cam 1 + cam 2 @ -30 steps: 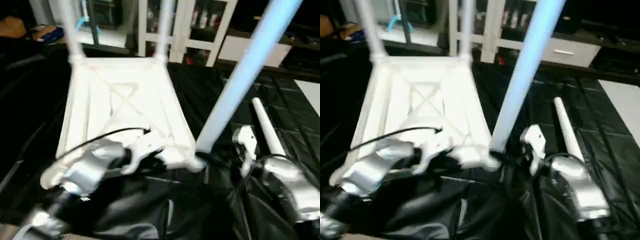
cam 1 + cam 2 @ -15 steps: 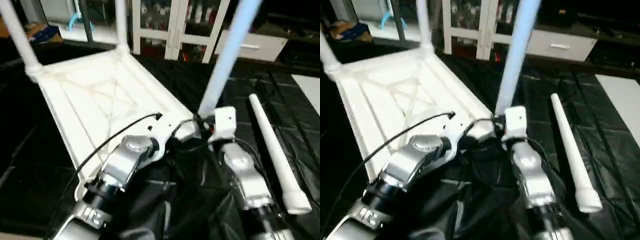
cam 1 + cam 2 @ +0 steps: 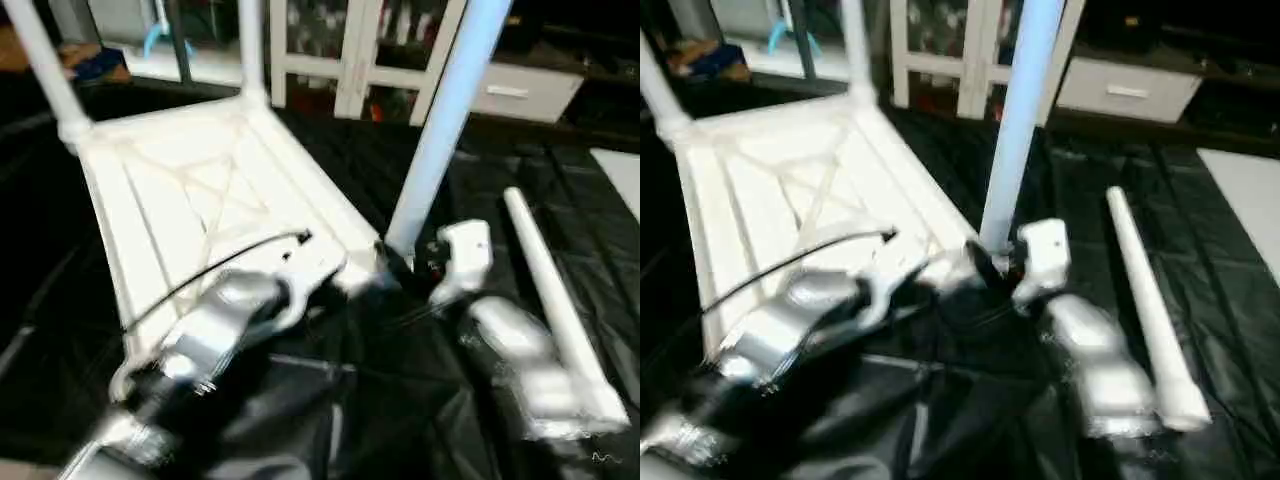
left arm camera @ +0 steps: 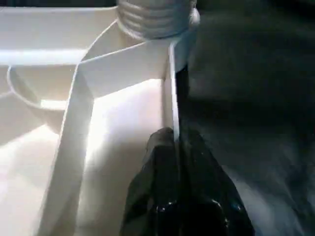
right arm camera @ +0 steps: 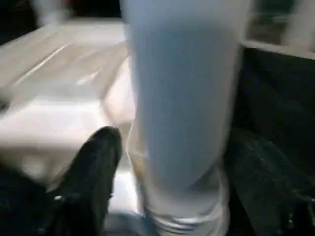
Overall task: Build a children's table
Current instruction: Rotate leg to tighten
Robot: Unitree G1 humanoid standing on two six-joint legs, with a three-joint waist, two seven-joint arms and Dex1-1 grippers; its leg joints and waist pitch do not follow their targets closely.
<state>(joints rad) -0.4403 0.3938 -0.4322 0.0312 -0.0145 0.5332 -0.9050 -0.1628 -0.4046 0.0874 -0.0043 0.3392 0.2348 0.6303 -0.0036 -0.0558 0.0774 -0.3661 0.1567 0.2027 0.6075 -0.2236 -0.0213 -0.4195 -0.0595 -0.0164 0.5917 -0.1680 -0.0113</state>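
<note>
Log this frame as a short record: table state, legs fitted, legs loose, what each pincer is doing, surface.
table top: upside down, X-ribbed underside facing up
legs fitted: three standing in corner sockets, two far, one near
legs loose: one lying on the sheet, beside the right arm
left pincer: closed on the table top's rim wall, near the fitted near leg's socket
right pincer: fingers either side of the near leg's base, whether clamped is unclear
surface: black sheet
</note>
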